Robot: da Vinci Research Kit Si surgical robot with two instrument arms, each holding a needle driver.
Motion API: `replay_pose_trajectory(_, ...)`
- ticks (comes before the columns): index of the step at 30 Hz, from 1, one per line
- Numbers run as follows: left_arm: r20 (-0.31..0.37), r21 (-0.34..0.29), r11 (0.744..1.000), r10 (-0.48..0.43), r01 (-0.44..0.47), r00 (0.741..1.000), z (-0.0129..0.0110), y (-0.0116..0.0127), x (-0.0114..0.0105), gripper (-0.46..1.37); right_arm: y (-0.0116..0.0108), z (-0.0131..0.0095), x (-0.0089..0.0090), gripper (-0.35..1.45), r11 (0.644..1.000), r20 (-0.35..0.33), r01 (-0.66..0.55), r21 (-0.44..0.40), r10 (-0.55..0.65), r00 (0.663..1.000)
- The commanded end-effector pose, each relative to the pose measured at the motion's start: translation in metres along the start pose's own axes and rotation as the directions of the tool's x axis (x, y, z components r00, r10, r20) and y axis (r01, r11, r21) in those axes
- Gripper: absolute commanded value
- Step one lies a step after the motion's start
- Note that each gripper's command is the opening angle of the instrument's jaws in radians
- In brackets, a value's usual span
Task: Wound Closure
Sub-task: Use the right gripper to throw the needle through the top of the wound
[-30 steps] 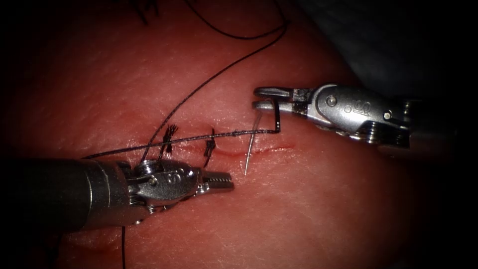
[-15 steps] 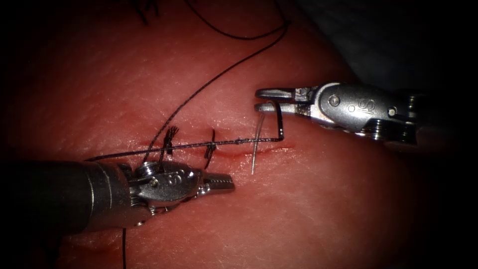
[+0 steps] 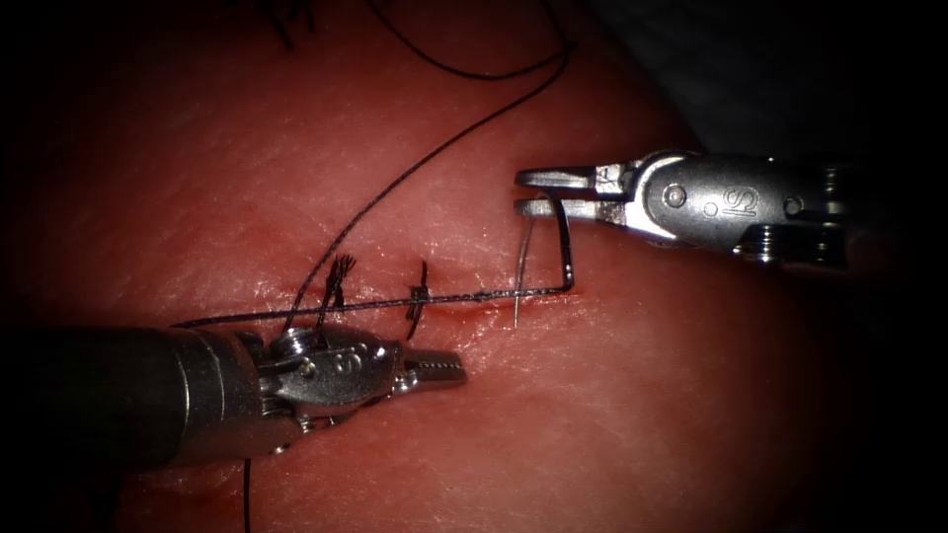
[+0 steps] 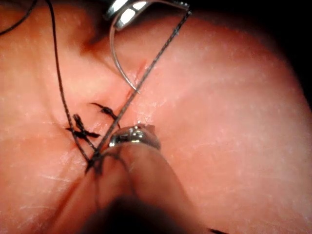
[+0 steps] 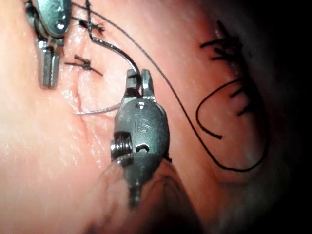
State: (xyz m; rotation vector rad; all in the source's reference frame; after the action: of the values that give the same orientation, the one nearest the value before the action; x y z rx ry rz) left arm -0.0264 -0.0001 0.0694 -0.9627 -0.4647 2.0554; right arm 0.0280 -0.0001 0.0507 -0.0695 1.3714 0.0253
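Needle tip at the cut, clamped in the right claw.

Right claw [image 3: 538,192] shut on needle [image 3: 520,266] near its middle, point touching tissue [image 3: 612,395] at the cut [image 3: 464,301]. Left claw [image 3: 439,370] closed, empty, below the cut. Risks: taut thread [image 3: 395,183] snagging the knots [image 3: 420,294]; needle twisting in the grip.

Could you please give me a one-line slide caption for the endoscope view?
Right tool holds the needle near its middle, tip at the cut; left tool shut, holding nothing.
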Motion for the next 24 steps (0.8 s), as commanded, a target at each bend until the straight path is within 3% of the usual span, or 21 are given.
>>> replay_pose_trajectory(1, 0.000, 0.000, 1.000, 0.002, -0.002, 1.000, 0.0001, 0.0000, 0.0000, -0.10, 0.0003, 0.0000, 0.0001, -0.35, 1.000, -0.015, 0.017, -0.012, -0.017, 1.000)
replay_pose_trajectory(15, -0.001, 0.002, 1.000, -0.001, 0.001, 1.000, 0.0003, 0.0000, -0.0004, -0.16, 0.0017, -0.0003, 0.0014, -0.35, 0.990, -0.095, 0.120, -0.073, -0.127, 0.987)
replay_pose_trajectory(24, -0.001, 0.002, 1.000, 0.000, 0.000, 1.000, 0.0002, 0.0002, -0.0005, -0.14, 0.0019, -0.0003, 0.0003, -0.35, 0.969, -0.107, 0.220, -0.114, -0.232, 0.967)
